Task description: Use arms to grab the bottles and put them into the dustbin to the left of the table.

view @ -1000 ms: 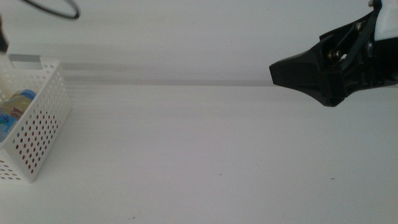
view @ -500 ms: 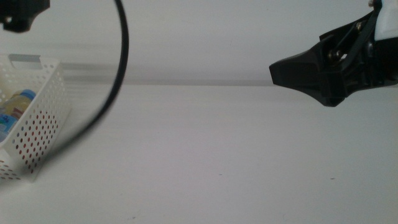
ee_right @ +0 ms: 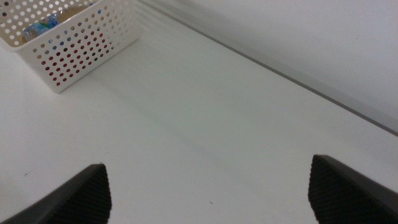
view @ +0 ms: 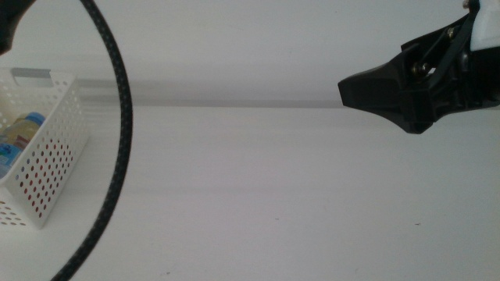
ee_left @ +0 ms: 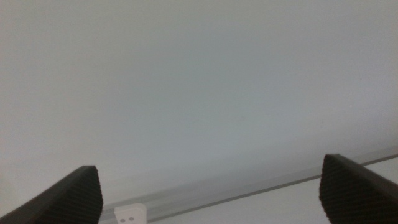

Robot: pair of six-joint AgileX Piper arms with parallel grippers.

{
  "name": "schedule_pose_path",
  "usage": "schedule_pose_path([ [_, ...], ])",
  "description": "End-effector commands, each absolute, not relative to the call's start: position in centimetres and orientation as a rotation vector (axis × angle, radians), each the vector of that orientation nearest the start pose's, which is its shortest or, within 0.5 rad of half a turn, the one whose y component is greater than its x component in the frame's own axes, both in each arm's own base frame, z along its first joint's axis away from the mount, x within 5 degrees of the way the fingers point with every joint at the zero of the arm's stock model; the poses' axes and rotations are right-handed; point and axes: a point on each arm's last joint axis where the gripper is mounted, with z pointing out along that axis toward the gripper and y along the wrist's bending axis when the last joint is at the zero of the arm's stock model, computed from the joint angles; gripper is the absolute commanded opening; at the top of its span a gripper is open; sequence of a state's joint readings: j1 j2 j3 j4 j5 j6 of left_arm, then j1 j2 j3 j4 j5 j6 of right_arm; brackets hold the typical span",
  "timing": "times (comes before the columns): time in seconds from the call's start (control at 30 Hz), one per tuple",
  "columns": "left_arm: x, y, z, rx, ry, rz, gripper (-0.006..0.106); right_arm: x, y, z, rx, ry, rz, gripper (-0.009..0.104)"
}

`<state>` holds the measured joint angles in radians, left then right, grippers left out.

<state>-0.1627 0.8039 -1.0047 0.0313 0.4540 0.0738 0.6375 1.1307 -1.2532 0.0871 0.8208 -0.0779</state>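
The dustbin (view: 48, 160), a white basket with round holes, stands at the table's left edge. Bottles (view: 22, 131) lie inside it: blue and yellow show over the rim and red shows through the holes. The right wrist view shows the same dustbin (ee_right: 84, 42) with the bottles (ee_right: 42, 25) in it. My right gripper (view: 348, 90) hangs over the table's right side, far from the dustbin, and stands open and empty (ee_right: 208, 190). My left gripper (ee_left: 208, 190) is open with nothing in it, facing the wall. The left arm (view: 9, 23) is a dark blur at the upper left.
A thick black cable (view: 121, 148) from the left arm curves down in front of the white table (view: 258, 187), just right of the dustbin. A grey wall line runs along the table's far edge. A corner of the dustbin (ee_left: 129, 214) shows in the left wrist view.
The left arm has shifted at the upper left, and its black cable has swung down into a long arc reaching the bottom edge. The right gripper and the dustbin have not moved.
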Motion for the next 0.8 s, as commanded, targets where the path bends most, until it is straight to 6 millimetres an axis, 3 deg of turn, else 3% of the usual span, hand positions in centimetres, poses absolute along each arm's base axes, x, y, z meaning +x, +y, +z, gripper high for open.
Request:
schedule_pose_path([
  [0.0,15.3,-2.6,43.2,0.202,1.699,-0.067,0.094,18.0,14.0,42.2,-0.742,2.056,0.42,0.085],
  [0.37,15.4,-2.5,43.4,0.207,1.677,-0.055,0.094,18.1,13.9,42.0,-0.751,2.053,0.383,0.085],
  [0.53,15.4,-2.5,43.5,0.207,1.671,-0.055,0.094,19.1,13.6,42.6,-0.746,1.917,0.271,0.085],
  [0.63,15.4,-2.5,43.5,0.207,1.671,-0.055,0.094,20.0,13.0,42.4,-0.678,1.839,0.26,0.085],
  [0.77,15.3,-2.5,43.5,0.207,1.671,-0.055,0.094,20.8,10.6,40.8,-0.532,1.858,0.251,0.085],
])
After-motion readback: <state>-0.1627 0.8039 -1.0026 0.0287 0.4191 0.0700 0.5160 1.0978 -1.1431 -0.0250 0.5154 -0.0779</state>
